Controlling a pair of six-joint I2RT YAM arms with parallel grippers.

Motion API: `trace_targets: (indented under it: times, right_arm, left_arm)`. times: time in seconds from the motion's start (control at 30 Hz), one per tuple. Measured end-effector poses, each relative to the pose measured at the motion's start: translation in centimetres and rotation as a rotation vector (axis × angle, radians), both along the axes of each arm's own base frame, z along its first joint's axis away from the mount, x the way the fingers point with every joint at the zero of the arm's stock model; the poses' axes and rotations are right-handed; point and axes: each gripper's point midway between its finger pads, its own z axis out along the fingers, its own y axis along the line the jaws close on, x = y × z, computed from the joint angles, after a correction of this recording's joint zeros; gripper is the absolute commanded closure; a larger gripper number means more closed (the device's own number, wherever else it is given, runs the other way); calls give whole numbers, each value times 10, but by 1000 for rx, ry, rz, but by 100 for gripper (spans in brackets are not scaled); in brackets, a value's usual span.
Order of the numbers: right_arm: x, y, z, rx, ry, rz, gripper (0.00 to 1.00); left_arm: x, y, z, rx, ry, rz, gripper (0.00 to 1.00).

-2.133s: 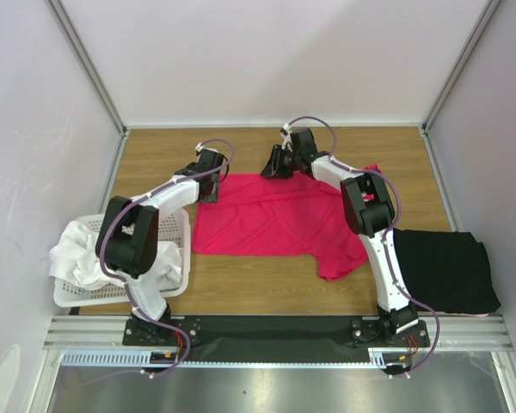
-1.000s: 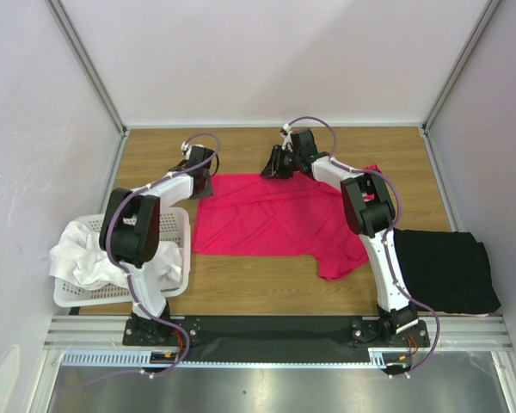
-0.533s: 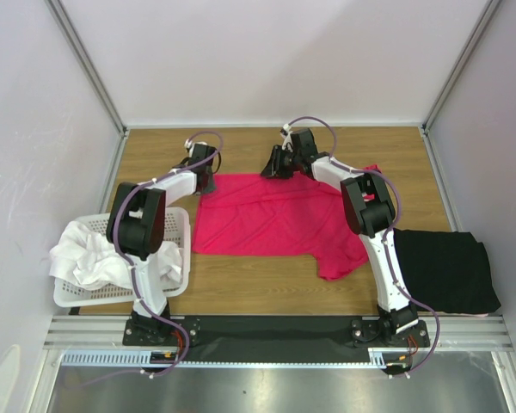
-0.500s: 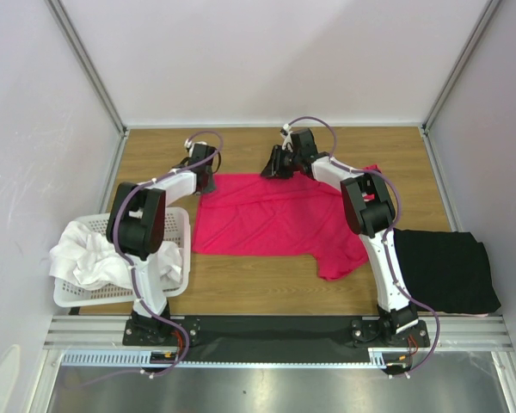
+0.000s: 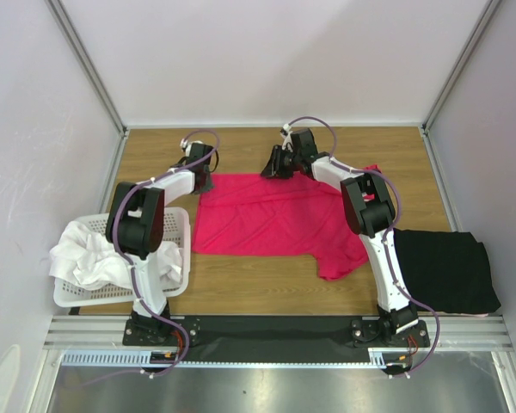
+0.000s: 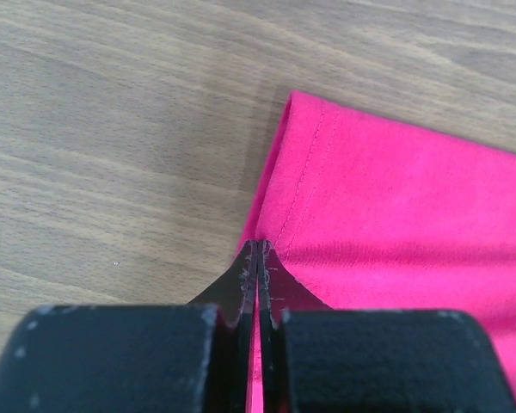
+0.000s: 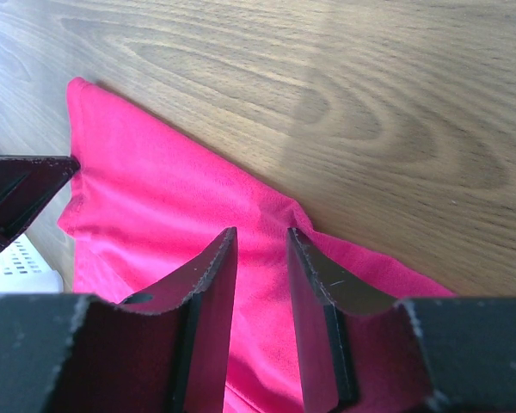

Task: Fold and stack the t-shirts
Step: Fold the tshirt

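Observation:
The crimson-pink t-shirt [image 5: 275, 215] lies spread flat in the middle of the table. My left gripper [image 5: 205, 179] is at its far-left corner. In the left wrist view the gripper [image 6: 258, 247] is shut on the stitched hem [image 6: 305, 172], with pink cloth showing between the closed fingers. My right gripper [image 5: 272, 169] is at the shirt's far edge. There it [image 7: 262, 232] stands open, fingertips down on the pink t-shirt [image 7: 155, 206], which lies flat between them. A black t-shirt [image 5: 443, 268] lies folded at the right. White t-shirts [image 5: 86, 256] are heaped in the basket.
The white perforated basket [image 5: 182, 225] stands at the left, beside the left arm. Grey walls and metal posts close in the wooden table [image 5: 258, 288] on three sides. The left gripper's black fingers [image 7: 26, 194] and the basket's corner [image 7: 21, 258] show in the right wrist view.
My left gripper moved out to the pink t-shirt's far-left corner and closed on its hem. The right arm has stayed where it was.

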Motion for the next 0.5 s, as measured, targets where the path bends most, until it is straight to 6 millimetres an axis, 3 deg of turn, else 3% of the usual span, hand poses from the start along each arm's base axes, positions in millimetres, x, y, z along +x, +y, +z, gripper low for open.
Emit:
trace_targets:
  times: [0.17,0.27,0.43,0.5]
  right_arm:
    - [0,0,0,1,-1,0,64]
    - [-1,0,1,1,-1,0,61]
    - [-5,-1,9,1,2,16,35]
    - [-8,-2,14,-7,8,23,31]
  left_arm:
    - [3,2,1,-7,-12,16,95]
    - [5,3,2,-10,-19,12,80]
    - [6,-1,3,-24,-22,-16,67]
    - [7,-3,6,-27,-25,-32,60]
